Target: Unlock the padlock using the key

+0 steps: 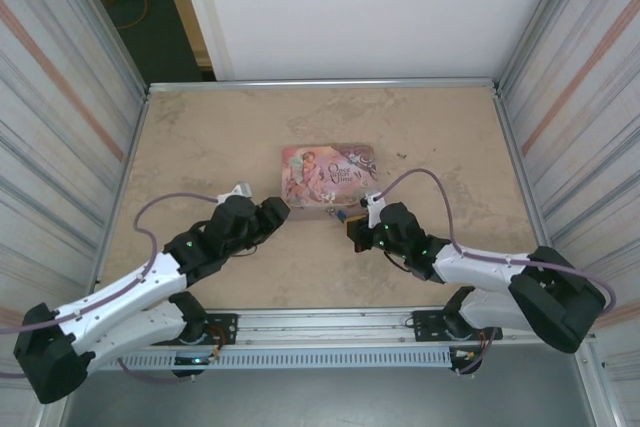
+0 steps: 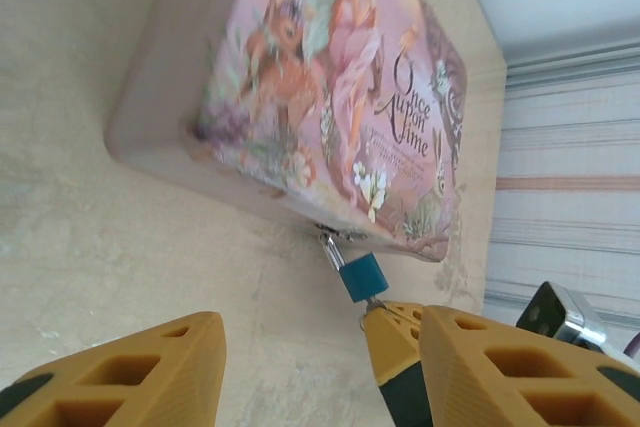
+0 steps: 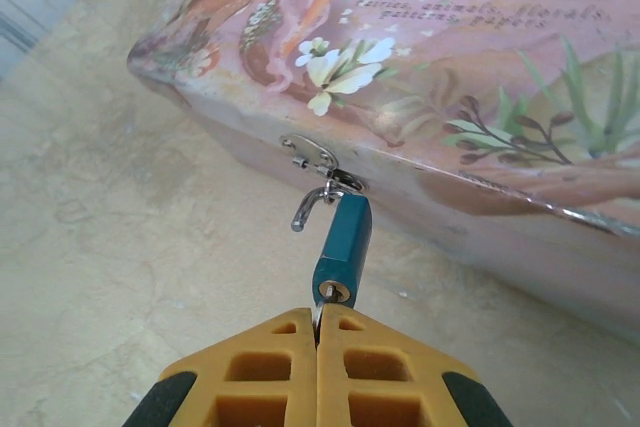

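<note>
Soft, even overhead light washes the beige marbled tabletop [image 1: 200, 137], casting only faint, short shadows. From my left wrist the pink illustrated rectangular tin [image 2: 300, 97] looks smeared and soft, my orange-yellow plastic fingers [image 2: 130, 377] looming slightly blurred at the bottom edge. From my right wrist the tin stands sharper, with a bright glint on its small silver metal hasp [image 3: 315, 155].

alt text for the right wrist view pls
The right gripper, jaws shut on the key, holds it at the keyhole of the blue padlock, which is hooked on the latch of the pink tin on the table.
</note>
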Motion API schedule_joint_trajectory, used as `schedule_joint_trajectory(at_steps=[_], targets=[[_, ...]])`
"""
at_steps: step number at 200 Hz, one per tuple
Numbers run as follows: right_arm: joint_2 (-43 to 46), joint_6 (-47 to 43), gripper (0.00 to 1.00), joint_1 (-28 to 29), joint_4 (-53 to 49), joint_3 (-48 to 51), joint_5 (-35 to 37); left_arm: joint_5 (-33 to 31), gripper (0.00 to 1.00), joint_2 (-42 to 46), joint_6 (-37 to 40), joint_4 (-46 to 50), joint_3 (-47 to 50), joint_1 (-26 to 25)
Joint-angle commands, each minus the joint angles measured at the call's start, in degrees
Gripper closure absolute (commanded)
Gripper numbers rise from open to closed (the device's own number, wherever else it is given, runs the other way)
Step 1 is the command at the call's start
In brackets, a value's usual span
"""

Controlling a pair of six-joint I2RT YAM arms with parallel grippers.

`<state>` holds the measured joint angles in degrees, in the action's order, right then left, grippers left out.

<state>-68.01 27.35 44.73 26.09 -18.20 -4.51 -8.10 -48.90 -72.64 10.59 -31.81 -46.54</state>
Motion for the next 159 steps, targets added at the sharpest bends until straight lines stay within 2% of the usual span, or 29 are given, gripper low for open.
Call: schedule_joint_trajectory(at_steps=[1, 53, 96, 159], targets=[[3.14, 7.44, 1.00, -2.80, -5.03, 1.29, -5.00, -4.92, 0.45, 2.80, 7.18, 4.22, -1.32, 0.30], [3.46, 15.01, 1.00, -8.69, -10.49, 1.77, -12.38, -6.78, 0.45, 5.19, 10.24, 5.64, -2.02, 0.27], [0.48, 18.89, 1.00, -10.25, -8.49, 3.73, -12.25, -7.19, 0.44, 5.76, 9.75, 6.42, -1.67, 0.32], [-5.89, 19.05, 1.00, -10.45, -4.90, 4.14, -12.62, -7.98, 0.44, 7.55, 8.17, 7.76, -0.47, 0.24]])
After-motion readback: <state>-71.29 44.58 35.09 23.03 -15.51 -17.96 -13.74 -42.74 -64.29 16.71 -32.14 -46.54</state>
